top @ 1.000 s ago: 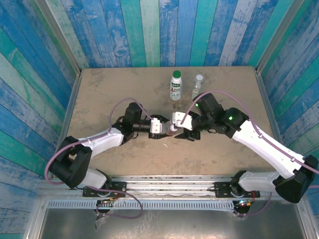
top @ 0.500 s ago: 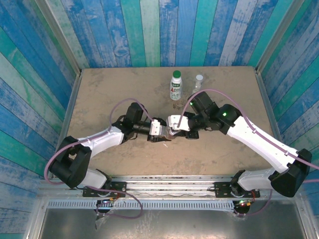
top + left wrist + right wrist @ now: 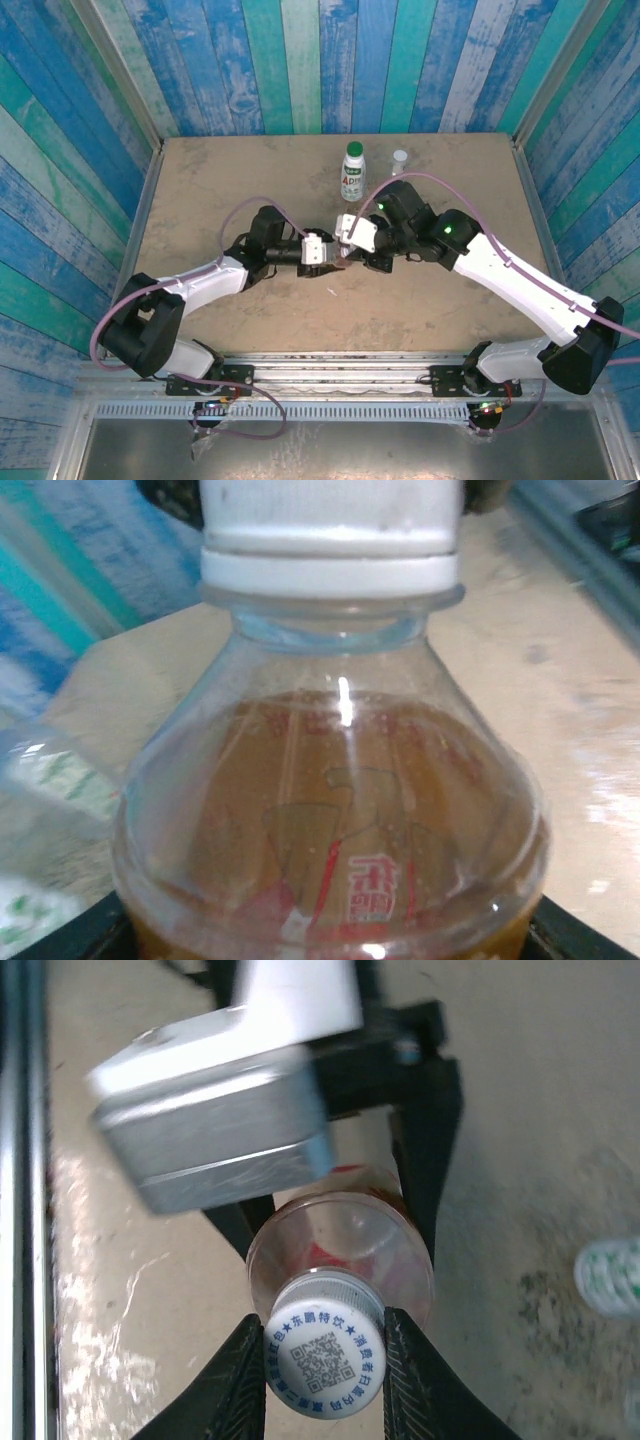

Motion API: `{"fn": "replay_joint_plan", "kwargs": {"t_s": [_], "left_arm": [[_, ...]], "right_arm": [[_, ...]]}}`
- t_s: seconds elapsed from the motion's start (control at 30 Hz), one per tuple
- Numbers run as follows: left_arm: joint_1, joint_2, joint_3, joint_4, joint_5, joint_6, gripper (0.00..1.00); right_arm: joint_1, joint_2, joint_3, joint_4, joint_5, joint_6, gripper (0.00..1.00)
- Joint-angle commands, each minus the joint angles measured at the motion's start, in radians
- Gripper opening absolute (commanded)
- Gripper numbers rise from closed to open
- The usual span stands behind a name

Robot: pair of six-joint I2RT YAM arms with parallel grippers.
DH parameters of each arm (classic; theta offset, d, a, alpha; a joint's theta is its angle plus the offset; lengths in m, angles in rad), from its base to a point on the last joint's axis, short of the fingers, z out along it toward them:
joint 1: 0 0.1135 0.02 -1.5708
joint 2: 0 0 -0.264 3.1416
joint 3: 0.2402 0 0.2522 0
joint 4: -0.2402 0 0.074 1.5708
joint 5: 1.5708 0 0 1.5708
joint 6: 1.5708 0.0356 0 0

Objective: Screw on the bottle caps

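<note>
My left gripper (image 3: 335, 942) is shut on the amber bottle (image 3: 335, 810), which is held roughly upright above the table (image 3: 220, 180). A white cap (image 3: 327, 1358) with blue print sits on its neck. My right gripper (image 3: 327, 1372) is shut on that cap, one black finger (image 3: 238, 1385) on each side. In the top view both grippers meet mid-table, left gripper (image 3: 328, 255) facing right gripper (image 3: 348, 252). Behind them the white bottle (image 3: 353, 178) stands upright with a dark green cap (image 3: 354, 149) on it. To its right stands the slim clear bottle (image 3: 399, 172) with a pale cap (image 3: 400, 156).
Blue and teal plank walls (image 3: 300, 60) enclose the tan table on three sides. A metal rail (image 3: 330, 365) runs along the near edge by the arm bases. The white bottle (image 3: 610, 1275) shows blurred at the right edge of the right wrist view.
My right gripper has closed on the white cap on the amber bottle's neck. The left arm has kept the bottle in place.
</note>
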Motion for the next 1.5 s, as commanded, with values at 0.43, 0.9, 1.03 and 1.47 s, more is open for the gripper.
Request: {"fn": "replay_joint_plan", "kwargs": {"t_s": [0.43,0.9,1.03,1.47], "left_arm": [[-0.255,0.089,-0.039,0.462,-0.749,0.211,0.49],[-0.094,0.043,0.067,-0.069,0.01,0.031,0.51],[-0.086,0.053,0.093,-0.122,0.145,-0.012,0.51],[-0.079,0.077,0.157,-0.26,0.225,0.028,0.5]], "right_arm": [[-0.136,-0.071,-0.191,0.277,0.168,1.169,0.09],[-0.118,-0.236,-0.199,0.133,-0.201,0.02,0.64],[-0.091,-0.212,-0.131,-0.037,-0.275,-0.176,0.64],[-0.081,-0.102,-0.032,-0.184,-0.276,-0.248,0.4]]}}
